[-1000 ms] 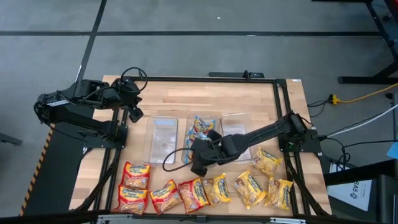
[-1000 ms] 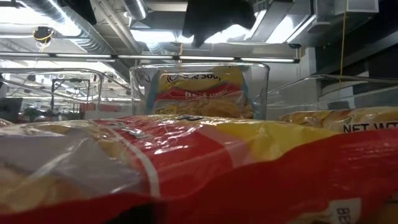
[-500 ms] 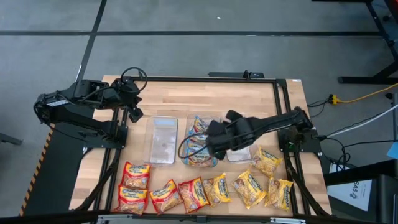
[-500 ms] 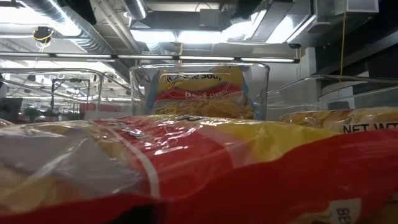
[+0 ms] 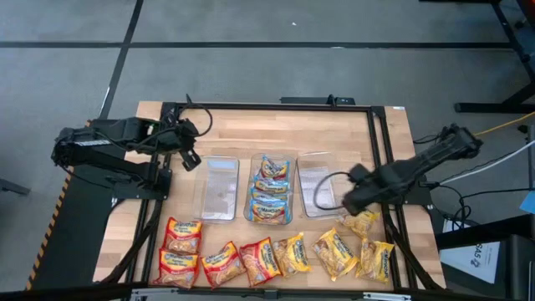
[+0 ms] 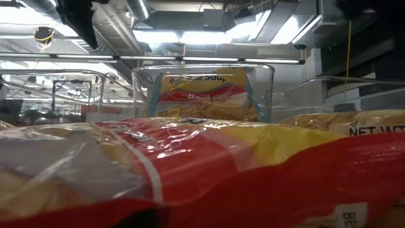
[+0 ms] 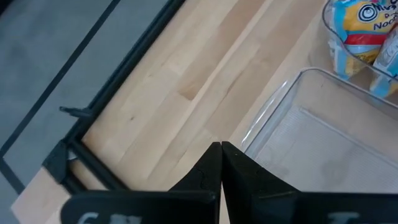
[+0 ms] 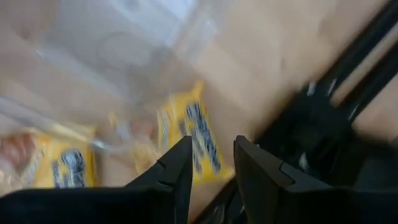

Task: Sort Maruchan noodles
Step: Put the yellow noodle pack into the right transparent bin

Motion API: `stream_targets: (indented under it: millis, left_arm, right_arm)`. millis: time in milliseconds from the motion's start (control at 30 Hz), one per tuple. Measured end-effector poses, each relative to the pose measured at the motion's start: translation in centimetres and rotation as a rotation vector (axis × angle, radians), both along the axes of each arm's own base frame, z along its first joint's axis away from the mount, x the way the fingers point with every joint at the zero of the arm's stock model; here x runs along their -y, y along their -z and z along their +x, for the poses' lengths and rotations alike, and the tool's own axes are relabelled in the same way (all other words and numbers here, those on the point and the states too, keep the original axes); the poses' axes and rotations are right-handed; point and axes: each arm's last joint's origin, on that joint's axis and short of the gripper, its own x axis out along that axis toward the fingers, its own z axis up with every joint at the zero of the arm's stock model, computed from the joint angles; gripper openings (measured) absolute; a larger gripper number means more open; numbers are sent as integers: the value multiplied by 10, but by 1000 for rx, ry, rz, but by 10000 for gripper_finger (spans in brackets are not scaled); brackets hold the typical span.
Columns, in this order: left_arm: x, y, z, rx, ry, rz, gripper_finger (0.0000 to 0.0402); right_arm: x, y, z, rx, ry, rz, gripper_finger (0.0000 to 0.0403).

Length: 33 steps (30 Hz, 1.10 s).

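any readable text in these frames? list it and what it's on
"NET WT": yellow packet, low view, right; cut off by the frame edge.
"...e Soup": packet in the middle tub, low view; start hidden by glare. Red band below it too blurred to read.
"Oliv..." / "No...": partial words on blue packet, left wrist view.
"BE...": red packet, bottom edge, cut off.
Packets in the high and right wrist views: too small or blurred.
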Motion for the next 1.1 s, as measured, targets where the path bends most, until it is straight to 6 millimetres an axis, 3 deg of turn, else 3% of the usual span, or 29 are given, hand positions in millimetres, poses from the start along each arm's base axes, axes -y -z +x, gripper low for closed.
stream_targets:
  millis: [200,367,533,1000,1100]
  left_arm:
    - [0,5,4,35,-10,-35,0]
    - [0,5,5,58,-26,-43,0]
    - [1,5,4,60,-25,-43,0]
    - [0,5,4,58,-24,-43,0]
    - [1,5,4,58,-24,-43,0]
  right_arm:
    - [0,31,-42,125,77,125,115]
    - [-3,70,-51,151,96,194,115]
    - [-5,99,-54,97,9,241,115]
    - [-10,125,-47,179,-47,301,115]
    - [-10,127,-46,174,-39,298,98]
